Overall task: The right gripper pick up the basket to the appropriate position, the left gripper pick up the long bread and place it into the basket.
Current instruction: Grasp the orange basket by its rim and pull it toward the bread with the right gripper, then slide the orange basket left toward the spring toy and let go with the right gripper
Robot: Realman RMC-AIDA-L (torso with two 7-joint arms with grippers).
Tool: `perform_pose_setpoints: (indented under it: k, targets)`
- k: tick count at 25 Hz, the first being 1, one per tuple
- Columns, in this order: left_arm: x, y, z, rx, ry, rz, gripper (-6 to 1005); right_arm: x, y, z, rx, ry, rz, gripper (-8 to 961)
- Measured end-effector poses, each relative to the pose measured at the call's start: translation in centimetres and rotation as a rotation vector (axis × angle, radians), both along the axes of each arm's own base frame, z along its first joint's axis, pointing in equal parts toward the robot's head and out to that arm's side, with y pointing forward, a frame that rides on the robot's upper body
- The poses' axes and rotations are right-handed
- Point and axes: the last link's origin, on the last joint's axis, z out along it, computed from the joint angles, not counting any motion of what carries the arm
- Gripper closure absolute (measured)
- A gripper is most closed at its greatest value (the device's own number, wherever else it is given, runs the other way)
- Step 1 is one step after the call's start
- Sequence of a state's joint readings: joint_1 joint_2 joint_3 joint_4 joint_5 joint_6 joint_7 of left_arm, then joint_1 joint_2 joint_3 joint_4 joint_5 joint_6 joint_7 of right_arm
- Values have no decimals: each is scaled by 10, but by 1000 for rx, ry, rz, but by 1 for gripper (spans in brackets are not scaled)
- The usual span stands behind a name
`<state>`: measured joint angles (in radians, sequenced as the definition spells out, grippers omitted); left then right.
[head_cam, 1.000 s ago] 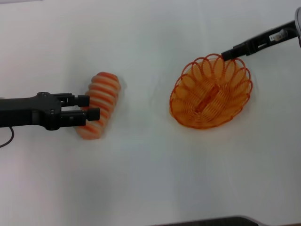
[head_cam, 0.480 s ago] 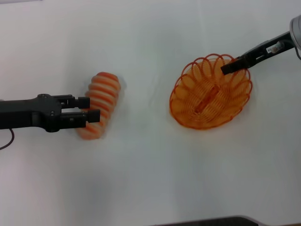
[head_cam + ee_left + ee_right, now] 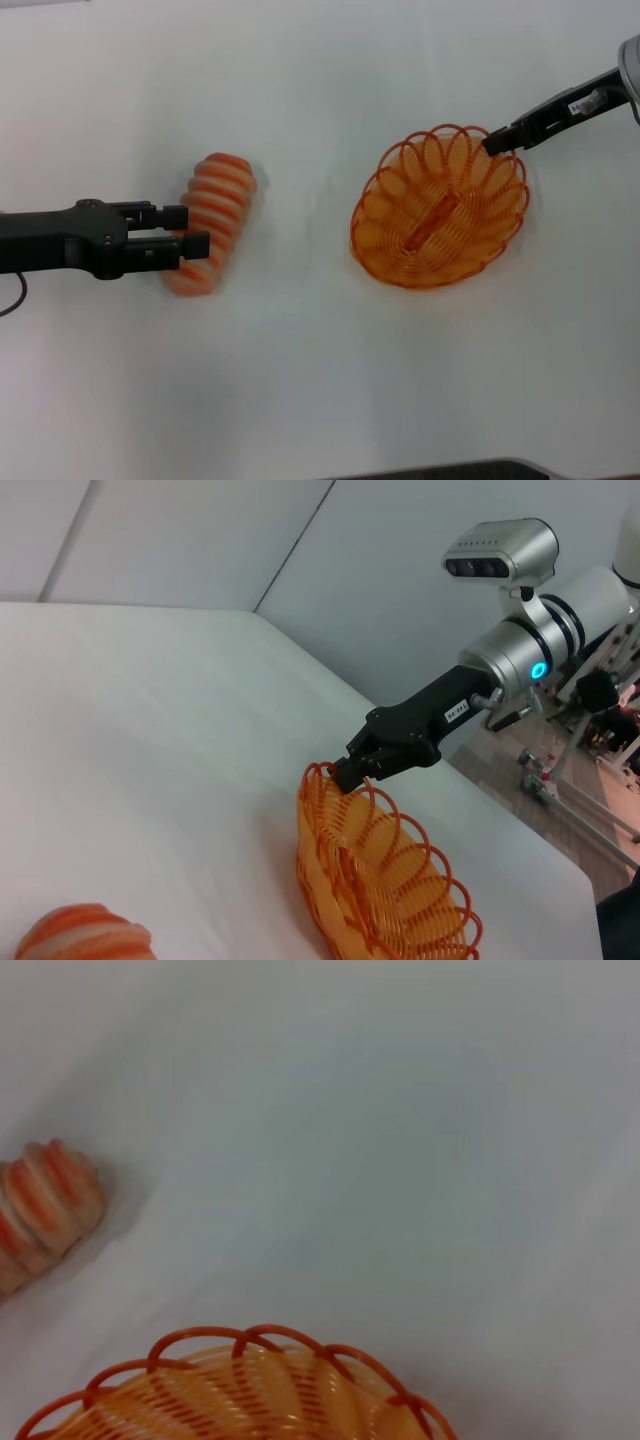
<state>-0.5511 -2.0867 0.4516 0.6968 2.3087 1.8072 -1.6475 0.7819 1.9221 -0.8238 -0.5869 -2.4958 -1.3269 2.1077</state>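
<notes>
Right now my right pincer (image 3: 492, 143) is clamped on the far rim of the basket (image 3: 440, 206), at the edge nearest my right side; the left wrist view shows its fingers pinched closed around one rim loop. The basket sits on the white tabletop (image 3: 320, 380), well apart from the long bread (image 3: 211, 224), which lies over toward my left arm.

My left pincer (image 3: 199, 229) is above the bread's middle, its 2 fingers spread apart with nothing between them. They are not pressing on the loaf yet.

What the next move turns on, as I judge it, is the bread's long axis. It runs slantwise, from near-left up to far-right, while my left pincer reaches in almost straight from the left, so it crosses the loaf close to square. That suits a grip across the narrow width. The basket's long axis slants the same general way, so the loaf should drop in lengthwise with little twisting, once the basket is set closer to the left arm.
</notes>
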Motion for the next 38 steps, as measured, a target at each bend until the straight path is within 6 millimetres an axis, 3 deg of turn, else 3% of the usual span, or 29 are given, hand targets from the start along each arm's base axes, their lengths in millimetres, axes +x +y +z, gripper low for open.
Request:
perform_pose_setpoints:
  k: [3, 11, 18, 28, 33, 38]
  targets:
    - [0, 1, 1, 0, 1, 3, 310, 0, -1, 0, -1, 1, 4, 867]
    - [1, 3, 1, -2, 4, 9, 309, 2, -4, 5, 29, 72, -19, 884]
    - [0, 7, 2, 10, 12, 19, 310, 6, -16, 6, 134, 293, -107, 894]
    - [11, 22, 1, 22, 10, 22, 310, 21, -35, -26, 261, 477, -304, 893]
    - [13, 28, 1, 33, 27, 16, 309, 46, -53, -35, 339, 532, -444, 891]
    - [12, 29, 1, 35, 36, 19, 310, 57, -65, -43, 353, 555, -500, 888]
